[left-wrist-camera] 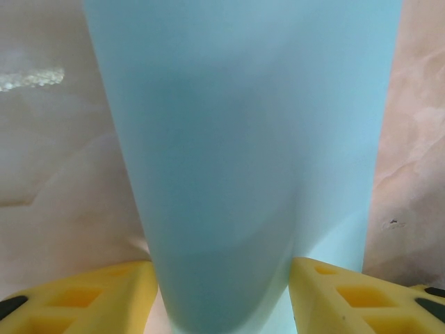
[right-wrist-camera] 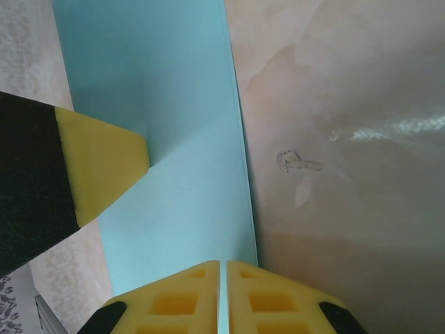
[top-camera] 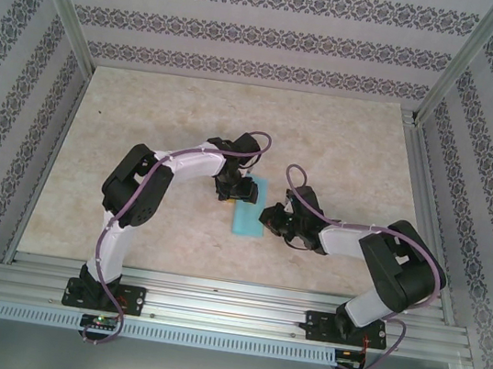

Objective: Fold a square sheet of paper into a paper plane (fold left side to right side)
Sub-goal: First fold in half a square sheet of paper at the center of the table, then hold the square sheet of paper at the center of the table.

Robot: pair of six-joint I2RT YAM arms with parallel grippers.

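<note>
Top view: the square sheet of paper, now a narrow light-blue strip, lies flat on the table just toward 5 o'clock from the table's middle. The left gripper sits at the strip's 11 o'clock end and the right gripper at its 3 o'clock edge. With both arms crowded onto so small a piece, any uneven pull could drag the sheet sideways and skew the crease.

Left wrist view: the left gripper's jaws stand apart, one yellow finger either side of the sheet, which runs away toward 12 o'clock. Nothing is clamped here. The paper's surface looks softly bowed, not flat, so I judge that the layers could spring apart or slide if the hold-down is light.

Right wrist view: the right gripper's pads are nearly together with a sliver of blue in the slit, but that is the sheet lying beneath them, not pinched. The left gripper's finger rests on the paper at 9 o'clock. Two stacked edges show along the 3 o'clock side. If a pinch catches both layers, or only a corner, lifting may tear the paper, crumple it or pull it out from under that finger.
</note>
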